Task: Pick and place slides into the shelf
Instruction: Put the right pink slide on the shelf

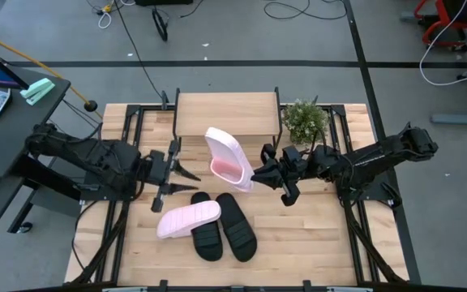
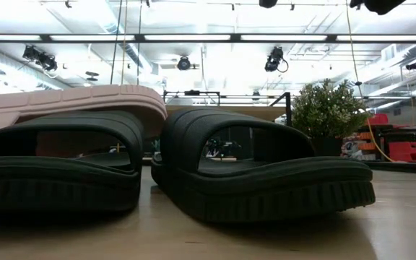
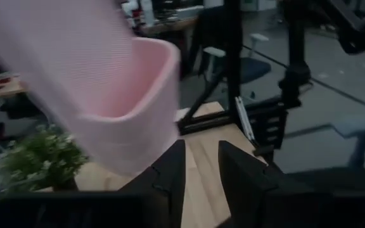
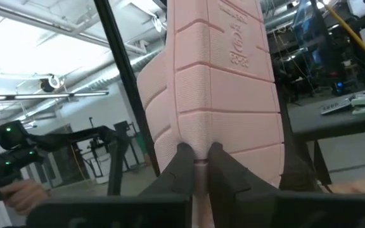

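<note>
A pale pink slide point(image 1: 224, 154) is held up above the table in front of the shelf point(image 1: 225, 115), standing on end with its strap low. My right gripper point(image 1: 256, 174) is shut on it from the right. My left gripper point(image 1: 191, 173) hovers open to the slide's left, with nothing between its fingers point(image 3: 170, 174); its wrist view shows the pink slide point(image 3: 106, 95) just ahead. The second pink slide point(image 1: 186, 219) lies sole up partly across the left one of two black slides point(image 1: 205, 231) point(image 1: 235, 225) that rest on their soles. My right gripper pinches the rim of the pink slide's sole point(image 4: 198, 136) at its lower, strap end between its two fingers point(image 4: 181, 166). The fingers come roughly level from the table's right side. The slide stands nearly upright above them, lifted clear, its ridged sole toward the right wrist camera.
A small potted plant point(image 1: 305, 120) stands at the shelf's right end, close behind my right arm. In the low view the two black slides point(image 2: 251, 170) fill the foreground, with the lying pink slide point(image 2: 71, 101) behind them. Bare tabletop point(image 1: 314, 243) lies near the front right.
</note>
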Action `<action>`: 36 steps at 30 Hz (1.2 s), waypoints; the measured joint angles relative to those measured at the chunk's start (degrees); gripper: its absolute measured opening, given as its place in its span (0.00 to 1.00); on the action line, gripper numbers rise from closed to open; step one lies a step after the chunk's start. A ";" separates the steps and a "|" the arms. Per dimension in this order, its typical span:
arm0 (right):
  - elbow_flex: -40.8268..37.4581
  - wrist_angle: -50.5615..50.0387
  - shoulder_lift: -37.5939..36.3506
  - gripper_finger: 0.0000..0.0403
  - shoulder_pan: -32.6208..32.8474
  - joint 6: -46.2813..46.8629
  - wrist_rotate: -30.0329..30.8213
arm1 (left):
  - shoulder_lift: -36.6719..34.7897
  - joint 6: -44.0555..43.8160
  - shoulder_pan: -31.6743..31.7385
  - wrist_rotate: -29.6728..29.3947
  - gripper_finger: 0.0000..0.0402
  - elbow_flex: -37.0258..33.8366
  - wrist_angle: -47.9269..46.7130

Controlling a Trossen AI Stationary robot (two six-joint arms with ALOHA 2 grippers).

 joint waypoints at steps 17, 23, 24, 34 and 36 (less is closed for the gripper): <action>0.00 -2.85 0.11 0.06 -3.23 1.66 0.07 | 3.84 18.11 -3.66 -14.18 0.48 0.00 0.26; 0.00 -4.72 0.15 0.06 -3.93 2.47 0.38 | 4.74 24.41 -5.80 -23.28 0.58 0.02 3.36; 0.00 -4.76 0.15 0.06 -3.99 2.45 0.76 | 4.78 25.30 -5.92 -23.92 0.59 0.02 3.77; 0.05 -4.55 0.16 0.06 -3.99 3.57 2.06 | 5.89 27.97 -3.61 -29.86 0.61 0.05 4.26; 0.71 -4.72 0.23 0.06 -3.99 3.87 2.06 | 6.86 28.56 -2.80 -29.69 0.61 0.05 4.03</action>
